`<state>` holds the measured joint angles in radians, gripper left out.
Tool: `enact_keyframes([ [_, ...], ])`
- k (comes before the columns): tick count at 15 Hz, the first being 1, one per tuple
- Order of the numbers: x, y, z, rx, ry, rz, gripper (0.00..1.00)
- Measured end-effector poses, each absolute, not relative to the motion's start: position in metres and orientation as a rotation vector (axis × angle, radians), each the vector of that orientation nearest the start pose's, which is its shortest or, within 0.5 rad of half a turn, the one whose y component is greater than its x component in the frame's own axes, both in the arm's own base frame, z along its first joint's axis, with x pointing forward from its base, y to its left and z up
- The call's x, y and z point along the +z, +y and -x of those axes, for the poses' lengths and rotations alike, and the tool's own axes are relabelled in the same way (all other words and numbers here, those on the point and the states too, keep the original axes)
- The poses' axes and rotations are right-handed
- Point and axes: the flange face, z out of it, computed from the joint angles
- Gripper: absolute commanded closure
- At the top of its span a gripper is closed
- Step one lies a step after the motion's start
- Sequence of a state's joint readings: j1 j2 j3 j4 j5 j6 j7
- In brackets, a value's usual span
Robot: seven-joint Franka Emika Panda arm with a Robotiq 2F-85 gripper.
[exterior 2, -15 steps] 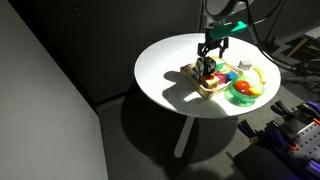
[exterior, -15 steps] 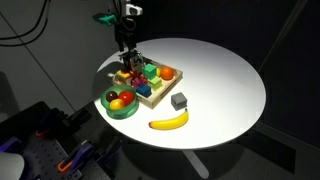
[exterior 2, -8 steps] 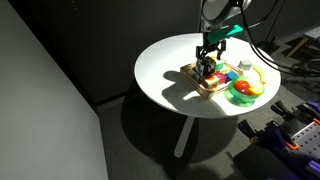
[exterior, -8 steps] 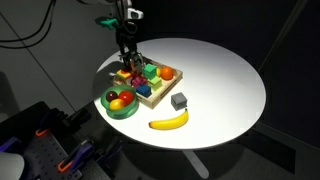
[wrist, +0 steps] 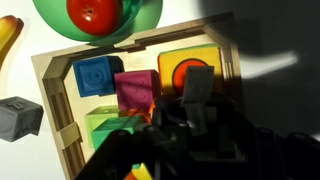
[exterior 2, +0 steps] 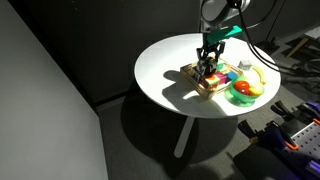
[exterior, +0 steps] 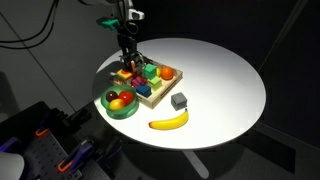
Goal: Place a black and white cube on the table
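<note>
My gripper (exterior: 129, 62) hangs over the far-left part of the wooden sorting tray (exterior: 155, 97) on the round white table (exterior: 220, 80). It also shows in an exterior view (exterior 2: 208, 62). In the wrist view the jaws (wrist: 195, 120) are a dark mass closing around a dark block with pale patches, the black and white cube (wrist: 197, 92). The cube sits low over the tray's compartments. I cannot tell whether it still touches the tray.
The tray holds coloured blocks: blue (wrist: 97, 75), magenta (wrist: 135, 92), green, and an orange disc on yellow. A green bowl of fruit (exterior: 121, 103) stands beside the tray. A plain grey cube (exterior: 179, 101) and a banana (exterior: 168, 122) lie on the table nearby.
The arm has shifted slightly over the tray. Nothing else has moved.
</note>
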<state>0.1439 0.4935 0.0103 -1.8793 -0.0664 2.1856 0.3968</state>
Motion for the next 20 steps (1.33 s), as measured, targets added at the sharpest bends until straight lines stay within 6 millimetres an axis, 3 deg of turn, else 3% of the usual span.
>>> enact_keyframes([
  [6,0.238,0.111,-0.602,0.289,0.267,3.219,0.98],
  [13,0.251,0.130,-0.592,0.320,0.208,3.225,0.97],
  [20,0.245,0.146,-0.581,0.353,0.118,3.221,0.97],
])
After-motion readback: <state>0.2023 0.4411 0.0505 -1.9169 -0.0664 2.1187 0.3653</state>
